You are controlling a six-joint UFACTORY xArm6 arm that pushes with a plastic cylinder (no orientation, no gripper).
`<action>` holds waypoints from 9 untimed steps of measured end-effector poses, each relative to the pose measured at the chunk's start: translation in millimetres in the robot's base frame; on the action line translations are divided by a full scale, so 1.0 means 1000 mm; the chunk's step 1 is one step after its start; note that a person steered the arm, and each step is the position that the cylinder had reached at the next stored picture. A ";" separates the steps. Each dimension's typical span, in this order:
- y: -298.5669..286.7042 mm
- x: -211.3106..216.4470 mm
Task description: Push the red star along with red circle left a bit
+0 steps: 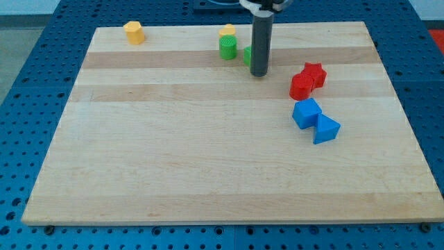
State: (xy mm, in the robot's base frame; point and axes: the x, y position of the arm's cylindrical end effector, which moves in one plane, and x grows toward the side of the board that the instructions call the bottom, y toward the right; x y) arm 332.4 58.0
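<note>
Red star (316,72): sits on the tabletop (208,160) to the view's right of my tip, a little lower in the view, apart from it.
Red circle (301,87): touches the red star at its lower-left side; also to the view's right of my tip, not in contact with it.
Tip (259,73): lower end of the dark upright rod, resting on the tabletop near the view's top centre.
Pincer: the arm carries none; the rod ends plainly, so nothing is held.
Green block behind the rod (248,55): just to the view's left of my tip, partly hidden by the rod; shape cannot be told.
Green cylinder (227,48): further to the view's left of my tip, upright.
Yellow block (227,30): directly above the green cylinder in the view, touching or just behind it.
Blue cube (306,113): below the red circle, well to the lower right of my tip.
Blue triangle (325,129): touching the blue cube's lower-right side.
Yellow hexagon-like block (134,32): far to the view's left of my tip, near the top edge.
</note>
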 end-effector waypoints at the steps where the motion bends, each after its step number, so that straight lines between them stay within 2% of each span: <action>1: 0.000 -0.018; 4: 0.009 -0.051; 5: 0.047 -0.046; 7: 0.123 -0.014; 9: 0.143 0.034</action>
State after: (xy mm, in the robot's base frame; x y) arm 366.8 201.0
